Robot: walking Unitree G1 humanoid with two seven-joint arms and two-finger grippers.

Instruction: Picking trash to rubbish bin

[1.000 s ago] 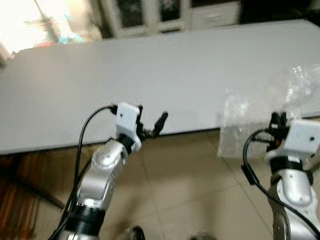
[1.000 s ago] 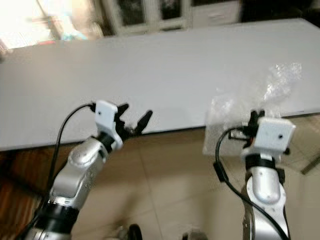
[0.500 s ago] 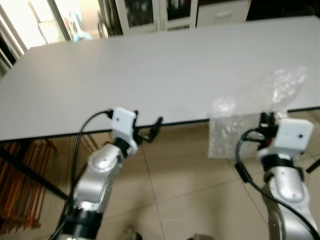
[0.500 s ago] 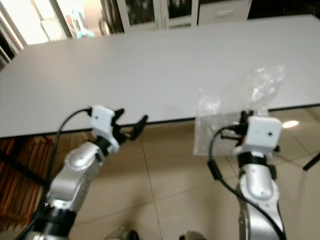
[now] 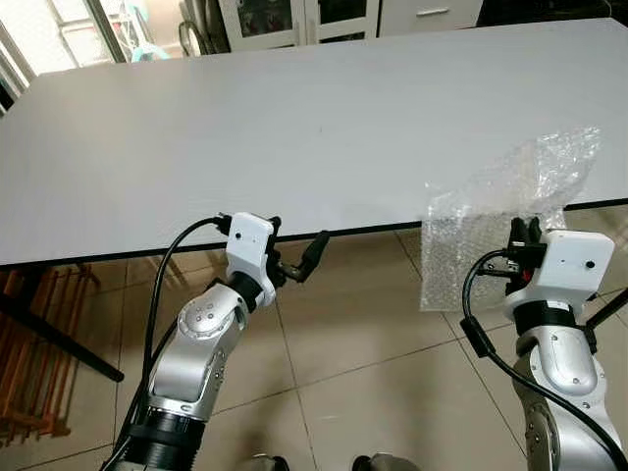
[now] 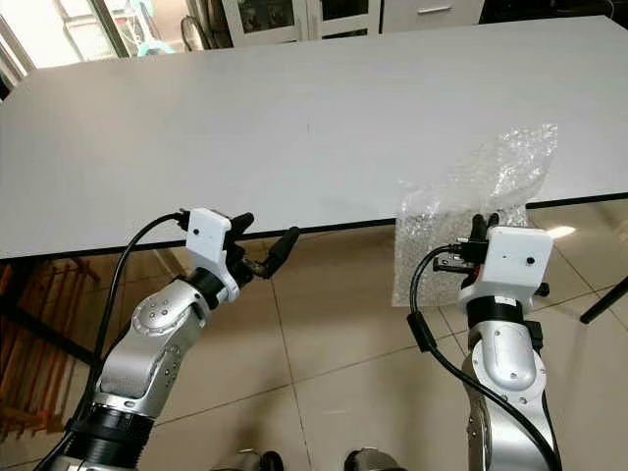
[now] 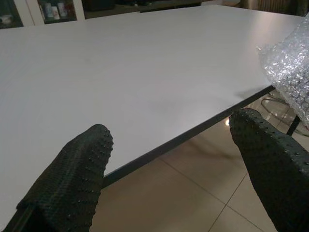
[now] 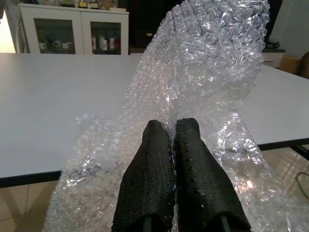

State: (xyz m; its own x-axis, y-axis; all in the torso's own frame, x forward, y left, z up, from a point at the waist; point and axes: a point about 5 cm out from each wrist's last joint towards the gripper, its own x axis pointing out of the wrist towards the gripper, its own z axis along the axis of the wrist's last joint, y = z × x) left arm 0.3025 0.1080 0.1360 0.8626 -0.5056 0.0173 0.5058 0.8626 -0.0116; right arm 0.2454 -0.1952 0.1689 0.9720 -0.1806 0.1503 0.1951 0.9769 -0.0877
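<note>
A sheet of clear bubble wrap [image 5: 498,211] hangs over the near edge of the white table [image 5: 294,128], held up in the air by my right gripper. My right gripper [image 5: 523,234] is shut on the bubble wrap [image 8: 203,87] at the table's edge; in the right wrist view its two black fingers [image 8: 190,159] press together against the plastic. My left gripper [image 5: 294,257] is open a little higher than the table top, by its near edge, to the left of the wrap, holding nothing. Its spread fingertips [image 7: 72,169] show in the left wrist view, with the bubble wrap [image 7: 289,67] off to one side.
The floor [image 5: 353,343] under and in front of the table is beige tile. A white cabinet with glass doors [image 5: 294,15] stands beyond the far side of the table. A wooden rack [image 5: 39,353] sits low at the left by a dark table leg.
The camera has shifted and sharpened, so the whole scene sits differently. My right gripper stays shut on the bubble wrap and the left gripper stays open near the table edge.
</note>
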